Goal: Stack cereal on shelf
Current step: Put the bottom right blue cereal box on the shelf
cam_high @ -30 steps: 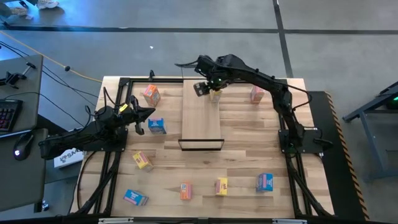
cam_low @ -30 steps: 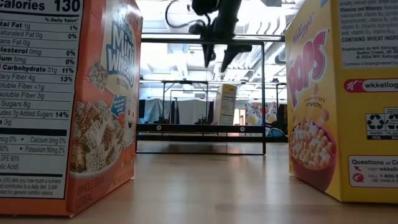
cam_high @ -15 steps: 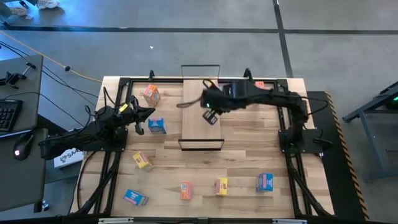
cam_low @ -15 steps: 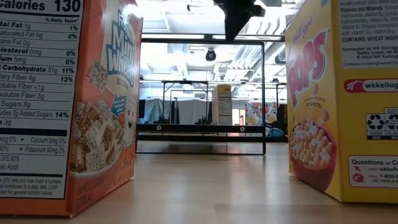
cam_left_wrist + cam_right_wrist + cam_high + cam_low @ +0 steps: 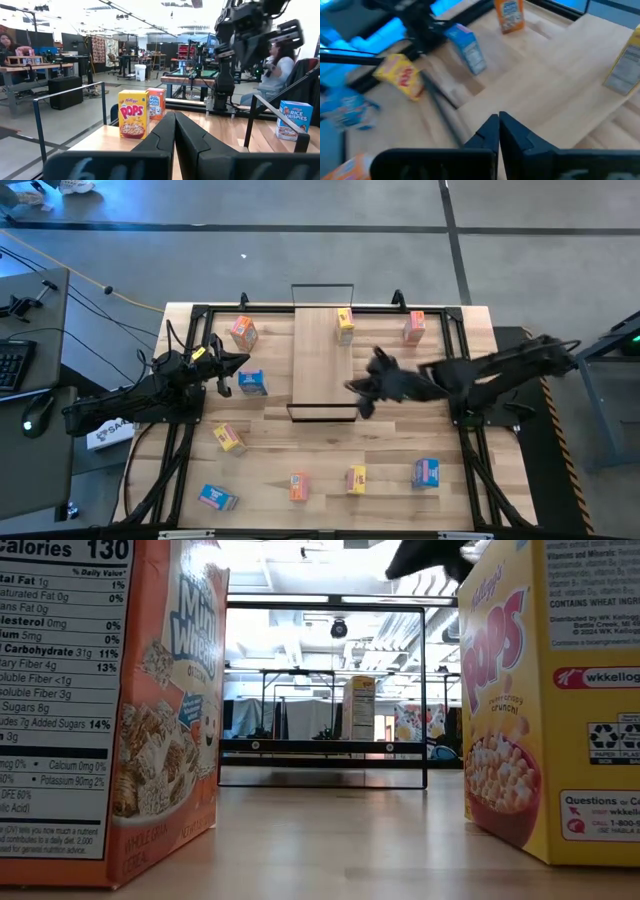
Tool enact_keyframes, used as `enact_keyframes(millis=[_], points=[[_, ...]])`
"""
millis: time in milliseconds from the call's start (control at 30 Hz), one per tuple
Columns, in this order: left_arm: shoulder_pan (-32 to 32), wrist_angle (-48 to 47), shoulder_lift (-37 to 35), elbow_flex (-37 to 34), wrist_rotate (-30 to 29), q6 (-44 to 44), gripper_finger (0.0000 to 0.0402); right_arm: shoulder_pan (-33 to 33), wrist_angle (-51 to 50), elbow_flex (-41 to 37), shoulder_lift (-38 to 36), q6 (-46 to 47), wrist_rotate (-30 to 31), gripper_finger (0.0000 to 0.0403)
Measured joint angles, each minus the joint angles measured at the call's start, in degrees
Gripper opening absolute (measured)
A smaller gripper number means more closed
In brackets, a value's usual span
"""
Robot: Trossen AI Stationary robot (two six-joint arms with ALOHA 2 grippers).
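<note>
Your one stacked cereal box (image 5: 345,324), yellow with a printed front, stands upright on the far right part of the light-wood shelf (image 5: 318,370). Your right gripper (image 5: 362,394) hovers by the shelf's near right corner, fingers pressed together, holding nothing; your left gripper (image 5: 232,373), also pressed together, waits beside a blue box (image 5: 253,383)

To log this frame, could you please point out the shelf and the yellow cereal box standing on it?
shelf (image 5: 318,365): high view, bare middle of board.
yellow cereal box (image 5: 345,323): high view, its top.

Plank table (image 5: 400,450) under shelf (image 5: 322,365), scattered cereal (image 5: 426,472)
</note>
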Motion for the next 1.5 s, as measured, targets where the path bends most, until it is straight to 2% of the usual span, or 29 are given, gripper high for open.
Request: enact_keyframes(millis=[133, 267, 400, 533, 733, 833, 1000, 1133, 1233, 1333, 1500], points=[[0.0, 0.1, 0.0, 0.0, 0.0, 0.0, 0.0001, 6.2, -6.3, -0.2, -3.6, 8.1, 4.3, 0.0], [0.0, 0.3, 0.0, 0.0, 0.0, 0.0, 0.0001, 10.3, -18.2, 4.3, -3.4, 22.8, 3.3, 0.0], [0.0, 0.3, 0.0, 0.0, 0.0, -0.3, 0.0001, 14.2, -30.6, 9.1, -0.4, 37.3, -0.2, 0.0], [0.0, 0.3, 0.0, 0.0, 0.0, -0.3, 0.0001, 18.2, -38.9, 13.9, 3.4, 51.0, -4.7, 0.0], [0.0, 0.3, 0.0, 0.0, 0.0, -0.5, 0.0001, 23.4, -46.7, 22.7, 10.6, 65.9, -16.0, 0.0007], [0.0, 0.4, 0.0, 0.0, 0.0, -0.5, 0.0, 24.9, -49.6, 27.1, 14.1, 71.5, -22.0, 0.0036], [0.0, 0.8, 0.0, 0.0, 0.0, -1.4, 0.0, 26.3, -52.7, 31.7, 18.8, 85.1, -32.1, 0.0124], [0.0, 0.9, 0.0, 0.0, 0.0, -1.4, 0.0, 27.3, -52.1, 32.2, 21.1, 92.9, -34.4, 0.0209], [0.0, 0.8, 0.0, 0.0, 0.1, -1.4, 0.0, 27.6, -53.4, 32.2, 22.7, 94.5, -36.1, 0.026], [0.0, 0.7, 0.0, 0.0, 0.1, -1.4, 0.0, 27.8, -56.7, 32.2, 24.1, 95.4, -38.2, 0.0288], [0.0, 0.4, 0.0, 0.0, 0.1, -1.4, 0.0, 29.6, -62.0, 32.2, 24.5, 96.5, -39.3, 0.0295]])
